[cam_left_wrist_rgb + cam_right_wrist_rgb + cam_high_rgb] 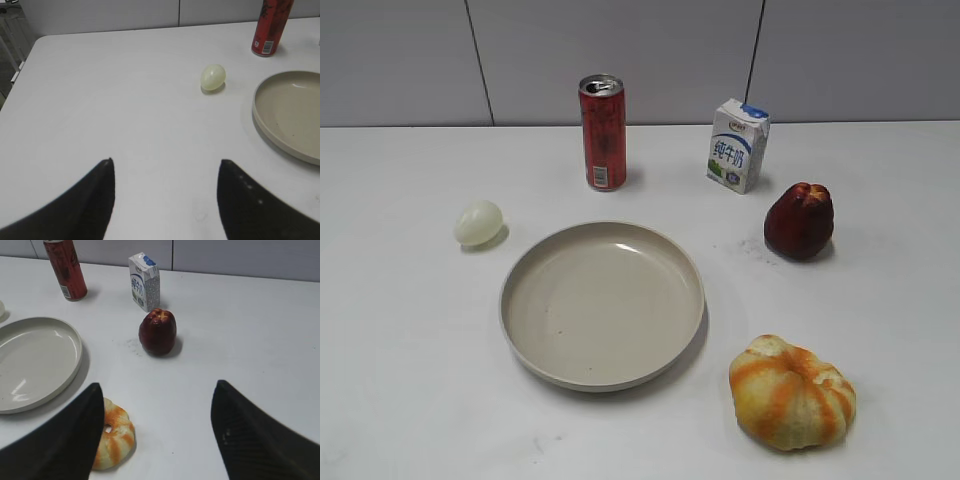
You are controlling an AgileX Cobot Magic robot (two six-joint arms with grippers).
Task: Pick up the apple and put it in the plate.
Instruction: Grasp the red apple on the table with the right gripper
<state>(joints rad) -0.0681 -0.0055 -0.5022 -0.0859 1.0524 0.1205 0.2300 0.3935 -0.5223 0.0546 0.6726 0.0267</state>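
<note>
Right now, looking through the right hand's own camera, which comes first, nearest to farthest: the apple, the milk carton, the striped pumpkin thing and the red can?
From the right hand, open and empty:
1. Pumpkin, nearest, partly behind the left finger.
2. Apple, ahead near the middle.
3. Milk carton, just behind the apple.
4. Can, farthest, at the far left, past the plate.

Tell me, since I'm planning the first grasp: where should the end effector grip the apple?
Probably from above, closing across the apple's wide upper body below the lumpy top. It stands upright and tapers downward. The right end effector is open and faces it.
</note>
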